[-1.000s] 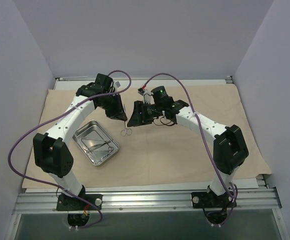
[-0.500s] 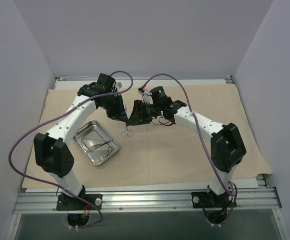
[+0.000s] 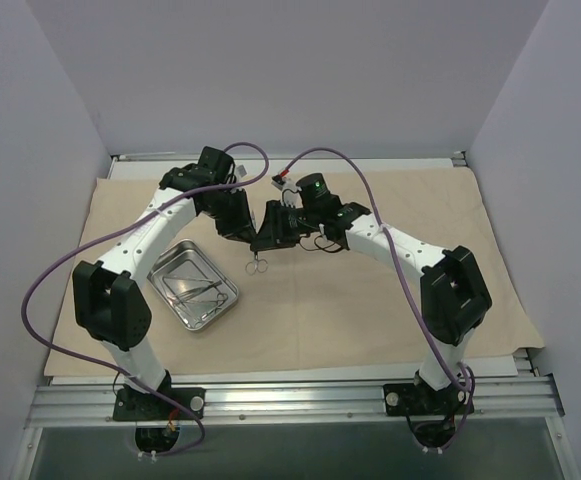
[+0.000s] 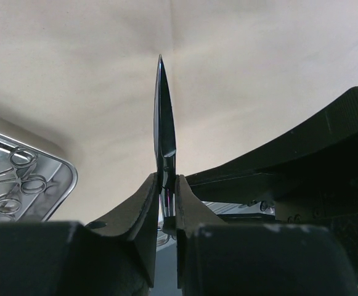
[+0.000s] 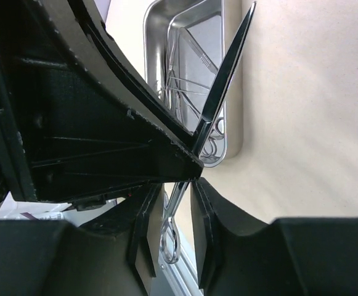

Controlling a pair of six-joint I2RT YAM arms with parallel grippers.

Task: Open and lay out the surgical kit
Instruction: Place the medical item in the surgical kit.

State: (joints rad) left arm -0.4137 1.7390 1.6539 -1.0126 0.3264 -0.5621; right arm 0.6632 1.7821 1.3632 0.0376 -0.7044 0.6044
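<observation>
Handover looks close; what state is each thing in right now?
Cloth wrap: spread flat.
Scissors: blades closed, held in the air.
Left gripper: jaws shut on the Scissors.
Right gripper: jaws astride the shank, gaps showing.
Steel tray: upright, holding instruments.

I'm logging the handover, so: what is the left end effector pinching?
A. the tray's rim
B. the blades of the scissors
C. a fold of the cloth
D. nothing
B: in the left wrist view the left end effector is shut on the scissors at the blades, their tip pointing out over the cloth.
</observation>
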